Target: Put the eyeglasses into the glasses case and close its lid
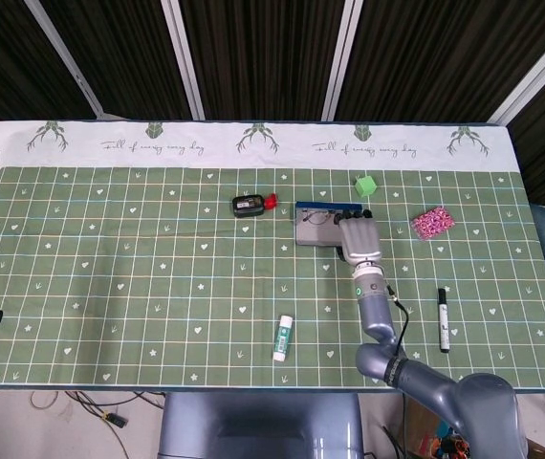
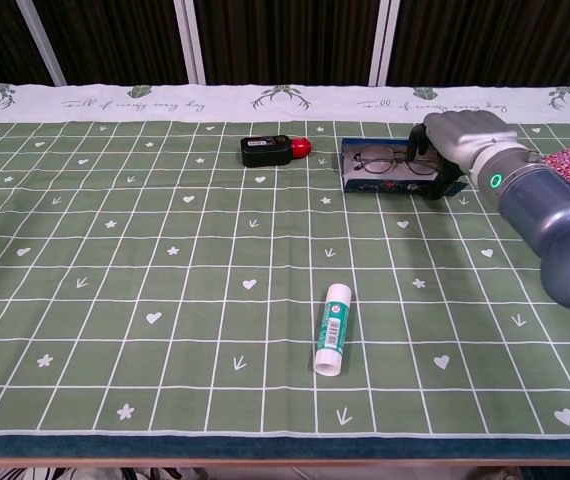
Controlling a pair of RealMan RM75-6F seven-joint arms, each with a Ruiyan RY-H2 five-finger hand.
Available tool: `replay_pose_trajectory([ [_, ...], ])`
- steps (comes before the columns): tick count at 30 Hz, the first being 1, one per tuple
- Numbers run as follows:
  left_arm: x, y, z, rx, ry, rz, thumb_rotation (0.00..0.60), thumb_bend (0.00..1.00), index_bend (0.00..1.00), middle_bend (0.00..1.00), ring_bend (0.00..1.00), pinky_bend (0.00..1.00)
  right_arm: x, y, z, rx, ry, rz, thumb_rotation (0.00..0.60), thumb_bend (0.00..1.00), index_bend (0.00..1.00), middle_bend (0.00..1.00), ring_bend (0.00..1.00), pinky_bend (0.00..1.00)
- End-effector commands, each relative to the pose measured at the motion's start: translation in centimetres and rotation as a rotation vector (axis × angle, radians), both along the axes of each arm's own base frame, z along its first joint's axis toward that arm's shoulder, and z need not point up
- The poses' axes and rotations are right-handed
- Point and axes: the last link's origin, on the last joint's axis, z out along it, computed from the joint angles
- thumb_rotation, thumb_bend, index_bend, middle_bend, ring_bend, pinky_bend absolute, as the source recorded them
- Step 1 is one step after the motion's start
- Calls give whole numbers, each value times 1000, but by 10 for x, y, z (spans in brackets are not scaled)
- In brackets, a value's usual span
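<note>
The blue glasses case [image 2: 380, 178] [image 1: 313, 229] lies at the back right of the green cloth. The eyeglasses [image 2: 393, 159] [image 1: 316, 219] lie inside it, their lenses showing above the case's near wall. The lid looks partly raised; I cannot tell its exact angle. My right hand [image 2: 462, 140] [image 1: 359, 240] grips the case's right end, with fingers curled over the far edge and the thumb on the near side. The left hand shows only its fingers, at the left edge of the head view.
A black device with a red cap [image 2: 271, 150] [image 1: 250, 204] sits left of the case. A green cube [image 1: 365, 185] and a pink pouch [image 1: 432, 222] lie to its right. A marker [image 1: 444, 318] and a glue stick [image 2: 333, 328] lie nearer the front edge.
</note>
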Motion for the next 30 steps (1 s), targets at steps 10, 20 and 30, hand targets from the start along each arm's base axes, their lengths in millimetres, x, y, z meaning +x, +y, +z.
replay_pose_trajectory([
  [10,0,0,0,-2,-2,3,600,274,174,0,0,0,10,1,4,-26,-60,31,600,419,486,303,325,228],
  [20,0,0,0,1,-2,4,600,274,174,0,0,0,9,1,1,8,-88,4,600,475,543,304,327,227],
  [30,-1,0,1,1,-2,4,600,274,176,0,0,0,9,2,-1,19,-95,0,600,482,607,314,333,227],
])
